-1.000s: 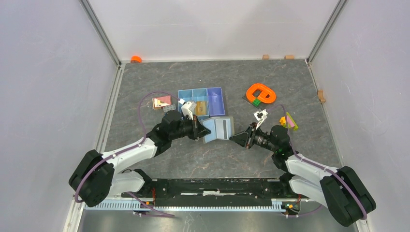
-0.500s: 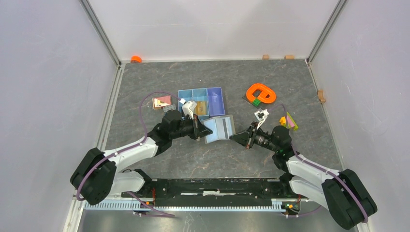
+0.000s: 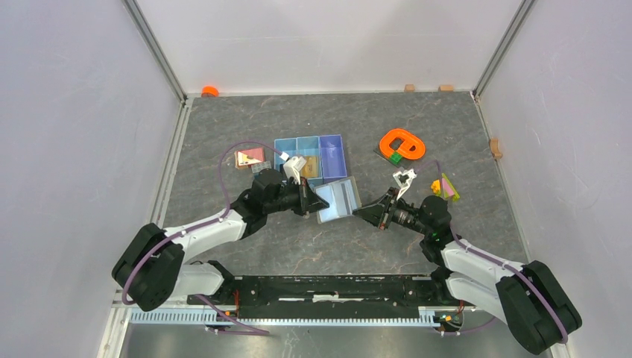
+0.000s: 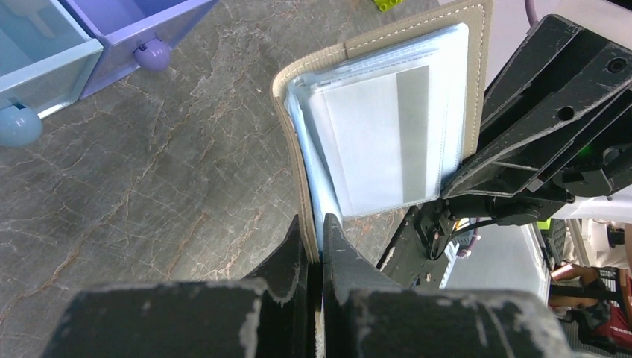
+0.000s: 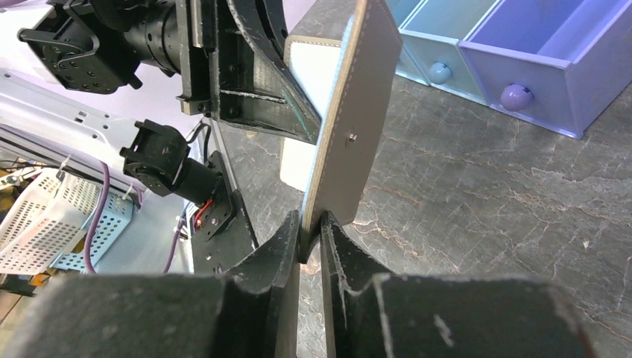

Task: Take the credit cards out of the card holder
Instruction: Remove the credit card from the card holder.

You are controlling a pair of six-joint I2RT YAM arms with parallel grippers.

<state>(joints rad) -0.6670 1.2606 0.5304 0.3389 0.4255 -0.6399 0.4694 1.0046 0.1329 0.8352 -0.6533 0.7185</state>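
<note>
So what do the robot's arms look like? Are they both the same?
Yes, they match. The left arm and right arm each have big black rounded joints, a smooth white middle part and a thin purple cable looping alongside. The ends are black, with a small white piece on top. The jaws are black and pointy, with scuffed pale edges.
</note>
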